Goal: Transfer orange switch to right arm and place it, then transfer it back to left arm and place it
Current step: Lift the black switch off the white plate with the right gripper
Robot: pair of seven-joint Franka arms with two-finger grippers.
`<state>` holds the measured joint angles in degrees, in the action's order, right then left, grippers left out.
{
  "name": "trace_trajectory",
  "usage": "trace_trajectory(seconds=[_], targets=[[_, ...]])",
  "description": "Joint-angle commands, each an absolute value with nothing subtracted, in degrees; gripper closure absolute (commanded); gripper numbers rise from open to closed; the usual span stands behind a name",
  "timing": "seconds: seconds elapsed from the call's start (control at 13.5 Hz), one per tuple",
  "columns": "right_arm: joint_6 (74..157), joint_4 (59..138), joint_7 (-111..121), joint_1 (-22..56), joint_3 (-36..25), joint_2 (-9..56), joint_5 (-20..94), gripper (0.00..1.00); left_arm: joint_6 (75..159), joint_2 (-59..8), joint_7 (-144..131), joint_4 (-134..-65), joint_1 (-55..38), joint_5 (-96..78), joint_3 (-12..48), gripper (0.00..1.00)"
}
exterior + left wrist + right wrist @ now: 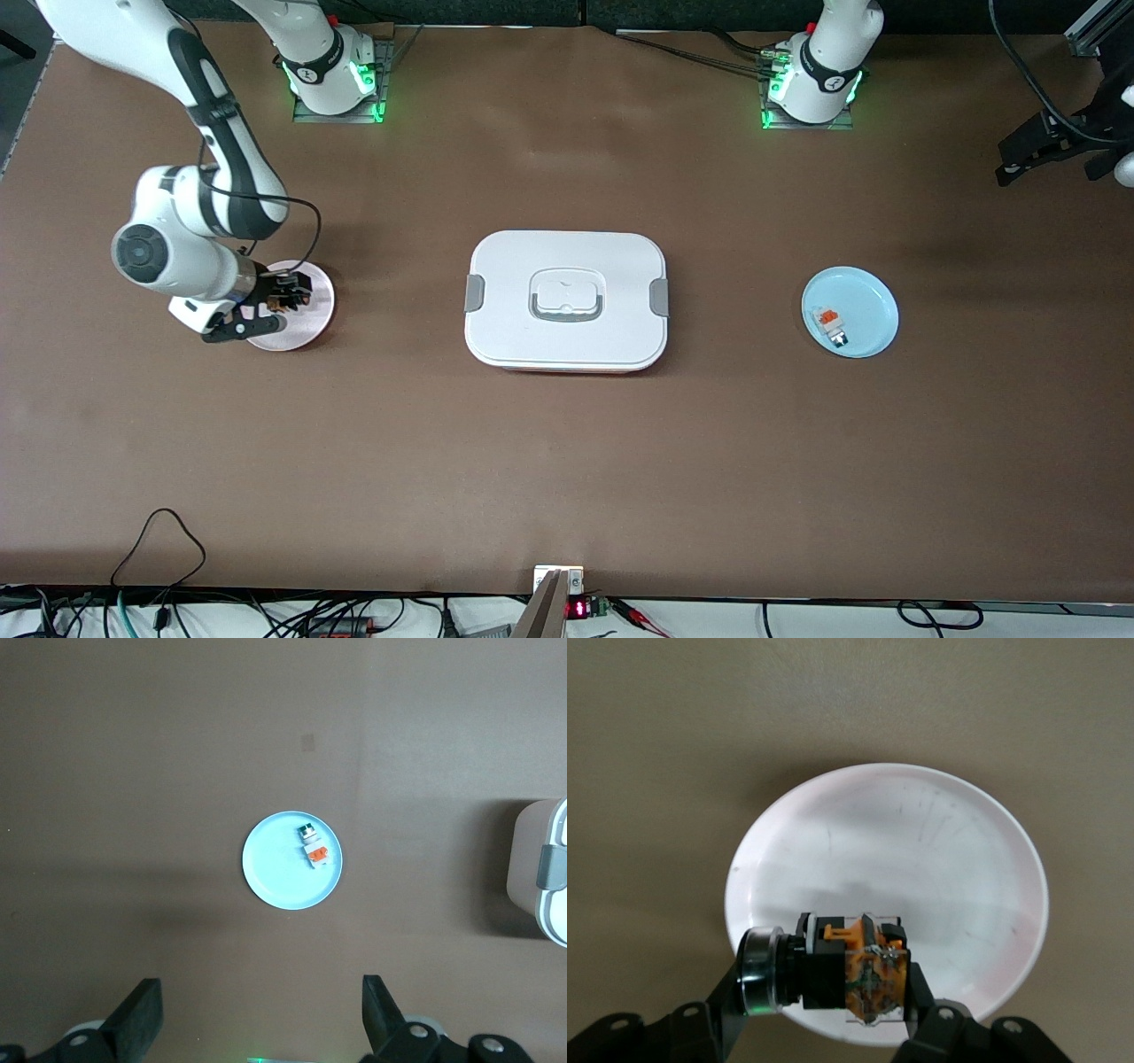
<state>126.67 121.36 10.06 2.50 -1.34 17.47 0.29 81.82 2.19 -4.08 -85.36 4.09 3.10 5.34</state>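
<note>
The orange switch (833, 970), a black cylinder with an orange block, is clamped between the fingers of my right gripper (833, 983). In the front view that right gripper (283, 297) and the switch (282, 299) hang over a pale pink plate (306, 323) at the right arm's end of the table. The white lidded box (567, 257) with grey clips lies in the middle of the table. My left gripper (261, 992) stands open and empty, high over the left arm's end; in the front view it (1019, 164) shows at the edge.
A light blue plate (864, 301) lies toward the left arm's end and holds a small white-and-grey part with an orange-red top (830, 326). The left wrist view shows this plate (275, 873) from above, with a corner of the box (545, 873). Cables run along the table's near edge.
</note>
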Motion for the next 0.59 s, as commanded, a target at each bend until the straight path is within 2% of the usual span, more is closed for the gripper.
trace_trajectory(seconds=[0.0,0.22,0.52], targets=[[117.2,117.4,11.6,2.2,-0.3,11.4,1.4,0.70,80.8,2.8,-4.0,-84.6,4.6,2.5,5.3,0.01],[106.8,108.5,12.7,2.1,1.0,9.7,1.5,0.70,80.7,3.5,-4.0,-84.6,4.6,2.6,5.2,0.01],[106.2,102.8,29.2,2.1,1.0,8.9,15.4,0.75,80.8,3.5,-4.0,-84.7,4.6,2.6,5.0,0.01]])
